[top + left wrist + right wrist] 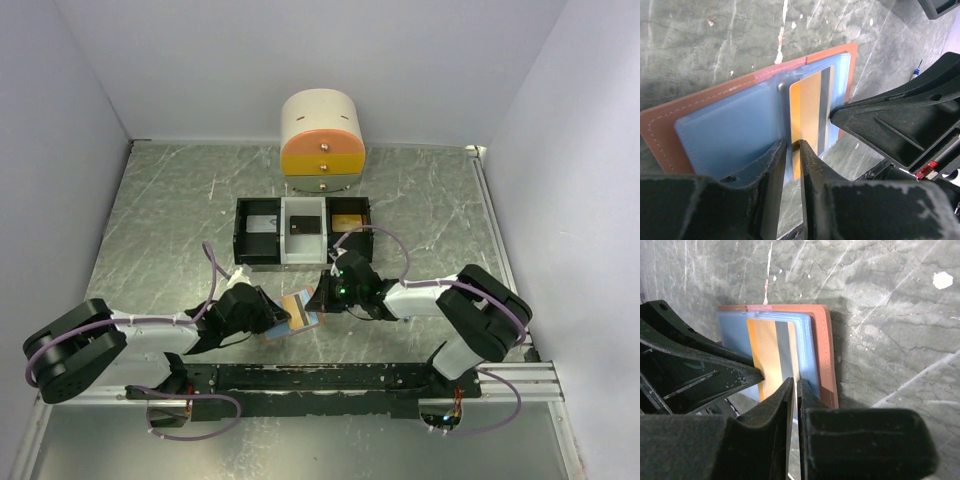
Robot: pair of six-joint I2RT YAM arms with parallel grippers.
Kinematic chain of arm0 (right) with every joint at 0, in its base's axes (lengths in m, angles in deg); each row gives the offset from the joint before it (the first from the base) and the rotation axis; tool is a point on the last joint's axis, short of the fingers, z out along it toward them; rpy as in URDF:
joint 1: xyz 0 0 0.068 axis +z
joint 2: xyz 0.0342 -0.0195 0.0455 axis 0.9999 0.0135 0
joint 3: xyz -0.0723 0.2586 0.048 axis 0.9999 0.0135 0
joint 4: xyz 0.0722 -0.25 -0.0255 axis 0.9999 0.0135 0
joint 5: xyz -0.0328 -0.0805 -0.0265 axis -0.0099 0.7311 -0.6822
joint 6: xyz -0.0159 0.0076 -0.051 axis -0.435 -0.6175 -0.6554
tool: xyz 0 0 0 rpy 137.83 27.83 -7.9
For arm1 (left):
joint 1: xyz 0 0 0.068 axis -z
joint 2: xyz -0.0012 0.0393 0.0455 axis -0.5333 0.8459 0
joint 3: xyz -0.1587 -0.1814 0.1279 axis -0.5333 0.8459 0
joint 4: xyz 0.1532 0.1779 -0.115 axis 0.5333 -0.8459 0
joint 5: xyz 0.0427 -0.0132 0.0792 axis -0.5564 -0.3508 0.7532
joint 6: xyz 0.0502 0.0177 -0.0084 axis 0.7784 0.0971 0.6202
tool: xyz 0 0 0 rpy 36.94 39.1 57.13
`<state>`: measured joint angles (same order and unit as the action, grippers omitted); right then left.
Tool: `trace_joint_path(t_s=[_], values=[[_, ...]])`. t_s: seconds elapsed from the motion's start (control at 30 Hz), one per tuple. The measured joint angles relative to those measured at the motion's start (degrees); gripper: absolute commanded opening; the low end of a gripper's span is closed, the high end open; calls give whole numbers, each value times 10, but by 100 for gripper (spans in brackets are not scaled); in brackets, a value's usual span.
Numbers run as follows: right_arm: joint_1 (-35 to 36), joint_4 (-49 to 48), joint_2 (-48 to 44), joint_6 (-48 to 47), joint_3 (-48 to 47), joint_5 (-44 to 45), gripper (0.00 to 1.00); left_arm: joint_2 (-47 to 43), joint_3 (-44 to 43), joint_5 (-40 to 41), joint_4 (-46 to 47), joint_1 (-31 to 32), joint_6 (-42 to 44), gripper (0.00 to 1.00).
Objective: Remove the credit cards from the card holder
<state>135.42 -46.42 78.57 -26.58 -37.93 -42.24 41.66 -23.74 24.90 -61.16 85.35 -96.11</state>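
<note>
The card holder [298, 312] is open, tan-brown leather with light blue lining, lying on the table between both arms. It shows in the left wrist view [715, 135] and the right wrist view [822, 350]. An orange-gold card [810, 112] with a grey stripe sits in its pocket, also seen in the right wrist view [767, 360]. My left gripper [794, 150] is closing on the holder's blue inner flap. My right gripper [795, 386] is shut on the edge of the orange-gold card. In the top view my left gripper [277, 318] and right gripper [325, 296] meet at the holder.
Black-and-white compartment trays [283, 258] stand behind the grippers, with a dark card [303, 226] in the middle one and an orange-gold card [348, 221] in the right one. A cream and orange drawer unit [321, 142] stands at the back.
</note>
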Motion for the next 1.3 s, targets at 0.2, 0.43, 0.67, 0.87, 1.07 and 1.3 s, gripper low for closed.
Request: trace_joint_path(t_s=[0.2, 0.43, 0.67, 0.87, 1.07, 1.3], values=[[0, 0, -4, 0, 3, 2, 8, 1, 3, 3, 3, 0, -6, 25], [0, -24, -7, 11, 21, -6, 9, 2, 3, 3, 3, 0, -7, 18], [0, -23, -5, 9, 19, -12, 9, -7, 3, 3, -9, 0, -6, 12], [0, -21, -5, 8, 19, -12, 9, -38, 3, 7, -42, 0, -6, 11], [0, 14, -22, -24, 5, -16, 13, -52, 3, 10, -61, 0, -7, 12], [0, 42, -39, -68, -58, -51, 14, -50, 4, 10, -61, 0, -7, 13]])
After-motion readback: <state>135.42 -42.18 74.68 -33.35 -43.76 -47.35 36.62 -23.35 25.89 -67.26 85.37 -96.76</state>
